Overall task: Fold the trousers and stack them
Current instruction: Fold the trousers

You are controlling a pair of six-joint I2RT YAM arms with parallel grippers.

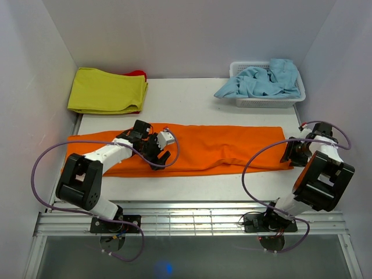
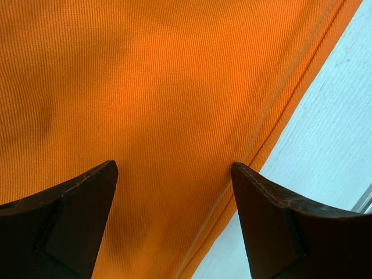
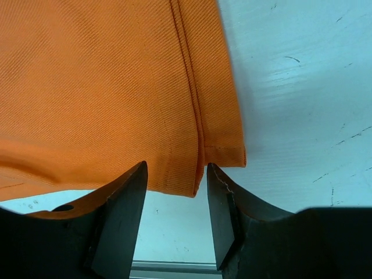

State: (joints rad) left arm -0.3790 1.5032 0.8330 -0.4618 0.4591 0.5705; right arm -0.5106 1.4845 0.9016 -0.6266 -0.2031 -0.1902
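Observation:
The orange trousers (image 1: 221,148) lie flat, folded lengthwise into one long strip across the table from left to right. My left gripper (image 1: 160,156) is open and low over the strip's left-middle part, near its front edge. In the left wrist view (image 2: 173,168) its jaws stand wide apart above the fabric (image 2: 145,75) and hold nothing. My right gripper (image 1: 289,154) is open at the strip's right end. In the right wrist view (image 3: 176,174) the hem's front corner (image 3: 195,174) sits between the jaws, which are not pressed on it.
A folded yellow-green cloth (image 1: 107,90) lies at the back left with something red (image 1: 138,74) beneath it. A white basket (image 1: 267,103) holding a light blue garment (image 1: 261,81) stands at the back right. Bare white table (image 1: 192,186) runs along the front; walls enclose three sides.

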